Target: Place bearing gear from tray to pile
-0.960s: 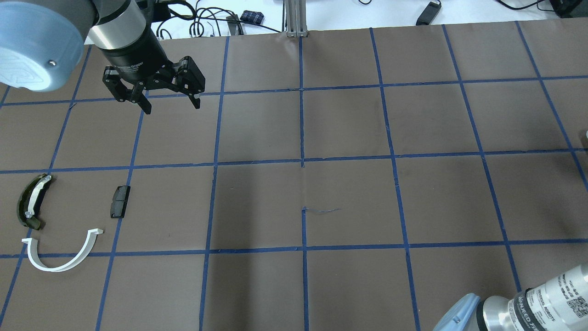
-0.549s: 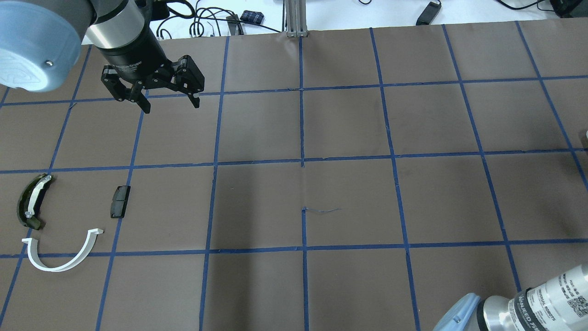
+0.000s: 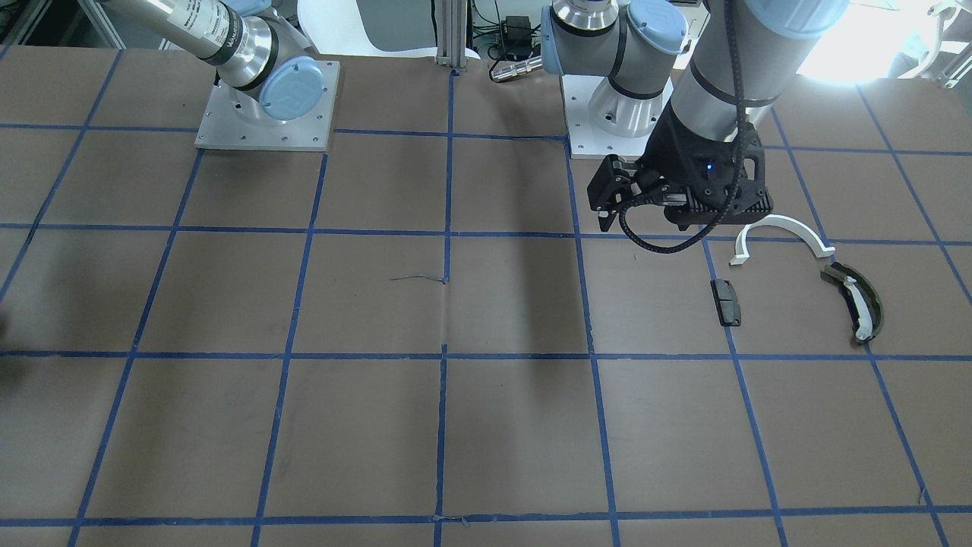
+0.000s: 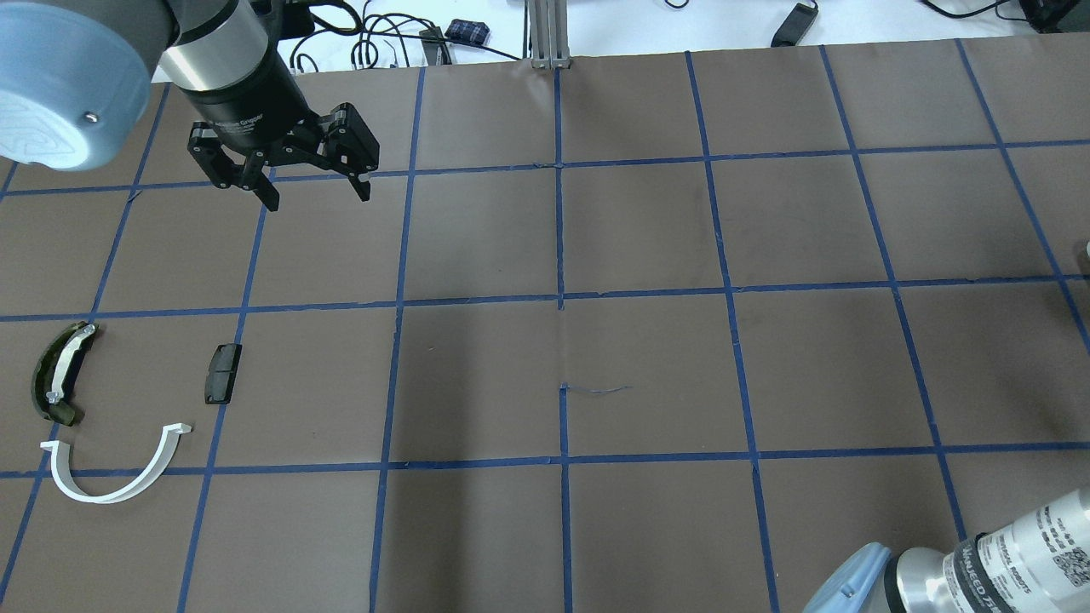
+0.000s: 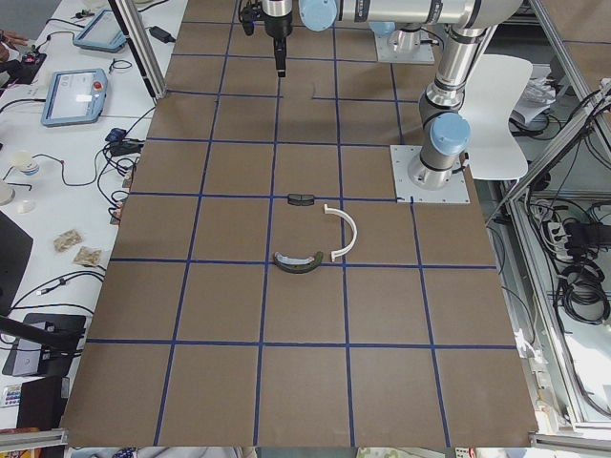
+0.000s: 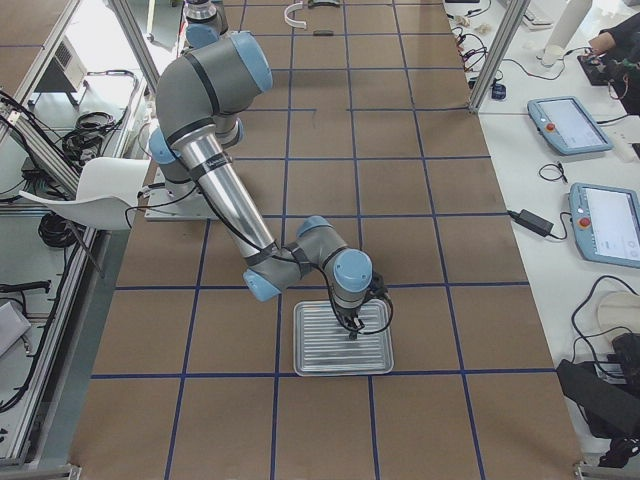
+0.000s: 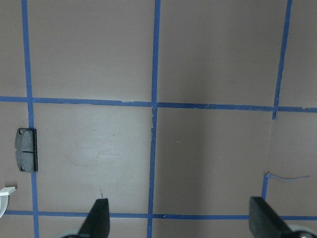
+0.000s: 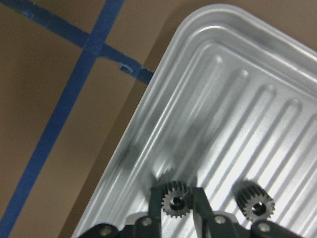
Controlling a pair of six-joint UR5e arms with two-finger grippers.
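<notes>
Gripping a small toothed gear (image 8: 176, 202) between both fingers, the right pincer (image 8: 177, 193) is clenched near the middle of one long side of the ribbed metal tray (image 8: 237, 74); whether the gear rests on the tray floor or hangs clear of it cannot be told; a second gear (image 8: 255, 203) lies in the tray just beside the first. The tray sits on the table (image 4: 647, 340) at the robot's right end, well apart from the pile. The left pincer (image 4: 315, 191) hangs above the table, jaws spread wide, holding nothing. The pile lies at the robot's left: a white half-ring (image 4: 106, 497); a black block (image 4: 222, 373); a dark olive curved piece (image 4: 53, 375) with a white strip; none touch.
</notes>
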